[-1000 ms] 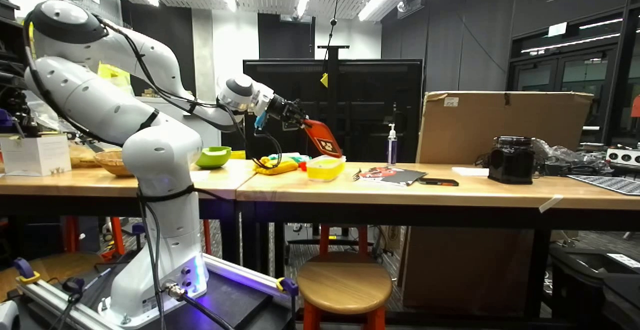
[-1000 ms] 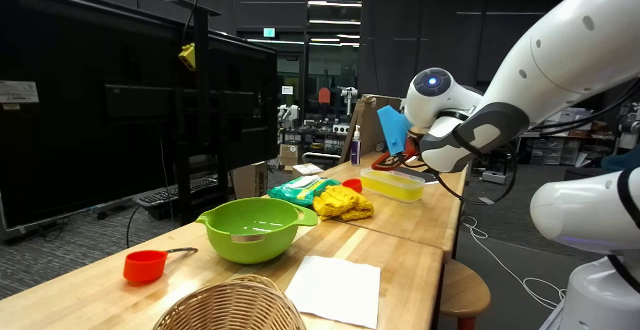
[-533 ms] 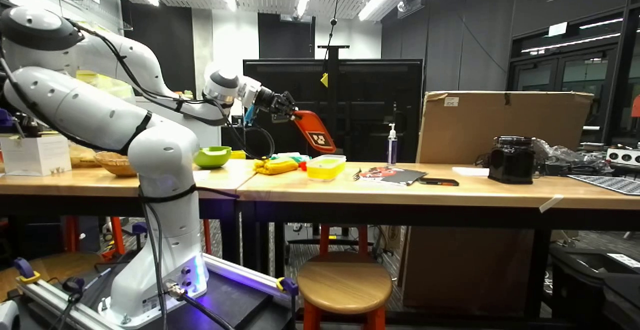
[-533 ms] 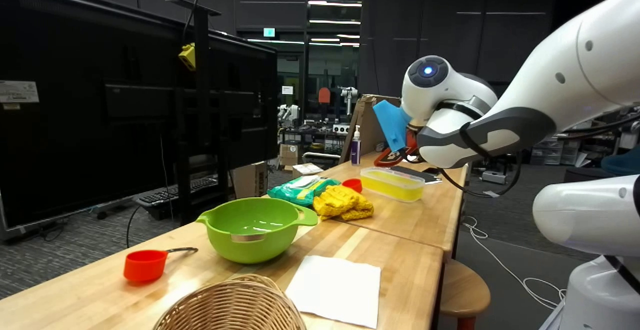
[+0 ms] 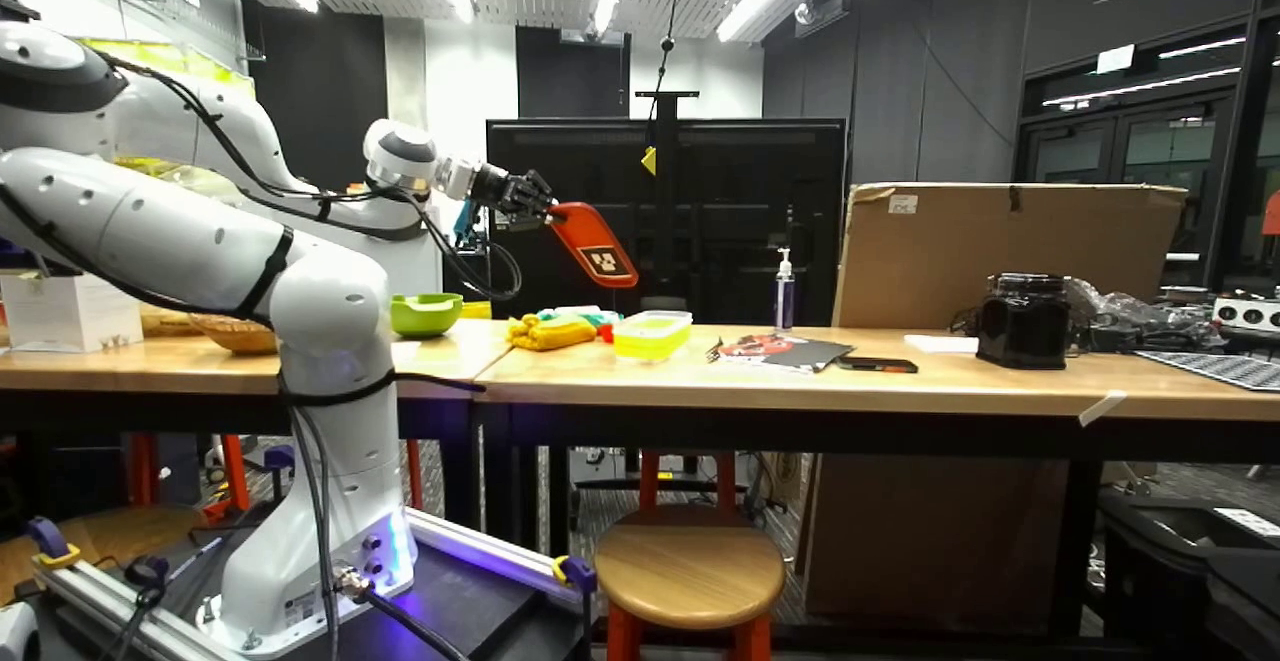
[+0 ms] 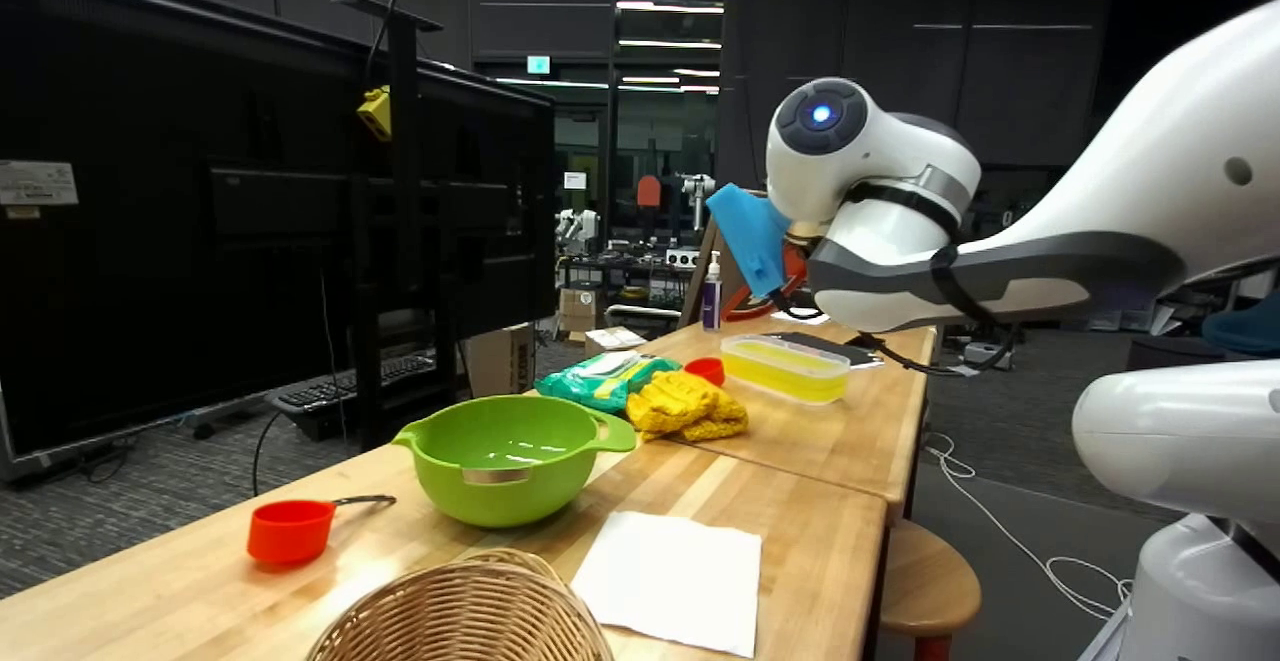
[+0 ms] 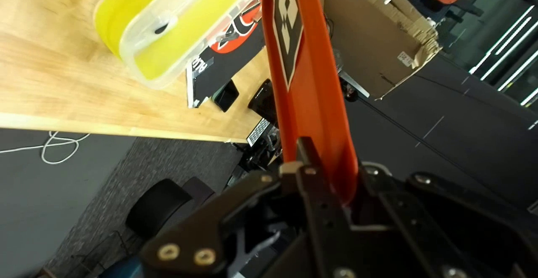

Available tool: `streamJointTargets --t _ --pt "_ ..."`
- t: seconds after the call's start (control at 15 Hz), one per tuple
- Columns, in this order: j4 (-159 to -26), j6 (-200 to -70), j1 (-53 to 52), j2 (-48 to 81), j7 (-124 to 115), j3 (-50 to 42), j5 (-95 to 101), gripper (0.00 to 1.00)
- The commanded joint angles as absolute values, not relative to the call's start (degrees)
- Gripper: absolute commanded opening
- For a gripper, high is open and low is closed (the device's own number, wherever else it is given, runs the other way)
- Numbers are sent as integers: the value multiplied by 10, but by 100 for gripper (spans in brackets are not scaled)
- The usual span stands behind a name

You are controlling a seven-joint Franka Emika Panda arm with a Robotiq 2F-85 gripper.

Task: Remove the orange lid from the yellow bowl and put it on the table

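The orange lid point(image 5: 595, 246) is a flat orange-red lid with rounded corners and a black-and-white marker. My gripper point(image 5: 552, 211) is shut on one end of it and holds it tilted in the air. In the wrist view the gripper point(image 7: 336, 160) has a finger on each side of the lid point(image 7: 313, 93). In an exterior view the lid point(image 6: 745, 306) is partly hidden behind the wrist and a blue part. The yellow bowl point(image 5: 652, 334), a low rectangular container, stands uncovered on the table point(image 5: 540, 366), below the lid and to its right; it also shows in the wrist view point(image 7: 109, 21).
Yellow gloves point(image 6: 688, 406), a green packet point(image 6: 600, 381) and a red cup point(image 6: 705, 371) lie beside the bowl. A green mixing bowl point(image 6: 505, 451), wicker basket point(image 6: 465, 616) and white paper point(image 6: 670, 581) are nearer. Dark papers point(image 5: 785, 351), a phone point(image 5: 877, 365) and a pump bottle point(image 5: 784, 296) lie beyond.
My gripper has moved up and to the left in both exterior views with the lid in it. The lid is now higher and farther from the bowl, which has stayed in place.
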State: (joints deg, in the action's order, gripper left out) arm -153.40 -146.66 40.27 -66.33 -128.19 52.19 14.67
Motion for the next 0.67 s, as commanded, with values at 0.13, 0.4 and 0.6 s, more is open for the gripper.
streamJointTargets --t 0.13,0.4,0.6 --pt "-1536 -1464 369 -668 -1325 556 137 3" --pt "-1552 -1473 348 -664 -1362 581 123 3" --pt "-1559 -1481 338 -653 -1379 597 115 3"
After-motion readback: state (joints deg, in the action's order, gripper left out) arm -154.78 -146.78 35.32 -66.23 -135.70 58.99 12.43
